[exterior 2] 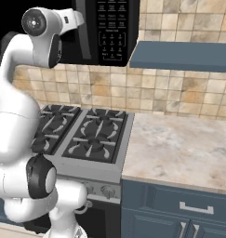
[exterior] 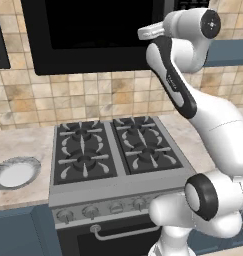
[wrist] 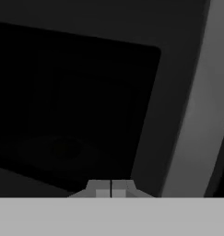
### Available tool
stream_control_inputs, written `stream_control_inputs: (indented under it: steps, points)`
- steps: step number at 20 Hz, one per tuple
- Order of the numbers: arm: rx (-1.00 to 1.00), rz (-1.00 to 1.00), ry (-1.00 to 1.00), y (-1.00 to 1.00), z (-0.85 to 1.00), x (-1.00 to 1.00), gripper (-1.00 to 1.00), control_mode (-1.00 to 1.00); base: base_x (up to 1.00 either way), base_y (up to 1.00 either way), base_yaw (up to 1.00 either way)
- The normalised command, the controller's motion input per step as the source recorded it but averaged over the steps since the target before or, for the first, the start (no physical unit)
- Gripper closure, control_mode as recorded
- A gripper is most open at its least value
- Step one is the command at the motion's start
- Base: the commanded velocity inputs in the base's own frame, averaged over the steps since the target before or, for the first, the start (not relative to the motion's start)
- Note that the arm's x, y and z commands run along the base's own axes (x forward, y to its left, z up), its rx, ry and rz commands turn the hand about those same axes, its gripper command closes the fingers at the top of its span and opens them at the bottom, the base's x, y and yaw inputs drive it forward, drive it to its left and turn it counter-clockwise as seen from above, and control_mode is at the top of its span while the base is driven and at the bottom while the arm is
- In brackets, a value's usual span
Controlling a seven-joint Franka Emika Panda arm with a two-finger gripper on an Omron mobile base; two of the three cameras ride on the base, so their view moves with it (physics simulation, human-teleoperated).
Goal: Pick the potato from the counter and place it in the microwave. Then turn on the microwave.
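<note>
1. Presently, left base view: arm raised to the microwave (exterior: 93, 35) above the stove (exterior: 113, 150); a white plate (exterior: 14, 174) lies on the tabletop (exterior: 18, 145) at left.
2. Right base view: microwave keypad (exterior 2: 112, 30) beside the arm's wrist; bare tabletop right of the stove.
3. Hand view: end effector (wrist: 111, 189) closed, empty, facing the dark glass door (wrist: 72, 106). Potato's location cannot be told.

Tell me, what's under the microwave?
Under the microwave sits the black stove with four burners, tiled wall behind. Below the burners, the arm hides part of the oven front.
</note>
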Motion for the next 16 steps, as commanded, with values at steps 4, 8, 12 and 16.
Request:
stream_control_inputs:
  steps: [4,8,12,16]
  points:
    - [0.0,0.0,0.0,-0.03,0.0,-0.94,1.0,-1.0,0.0,0.0,0.0]
    - [0.0,0.0,0.04,-0.36,0.0,-0.58,1.0,-1.0,0.0,0.0,0.0]
    - [0.0,0.0,0.18,-0.65,0.0,-0.05,1.0,-1.0,0.0,0.0,0.0]
    - [0.0,0.0,0.23,-0.58,-0.04,0.0,1.0,-1.0,0.0,0.0,0.0]
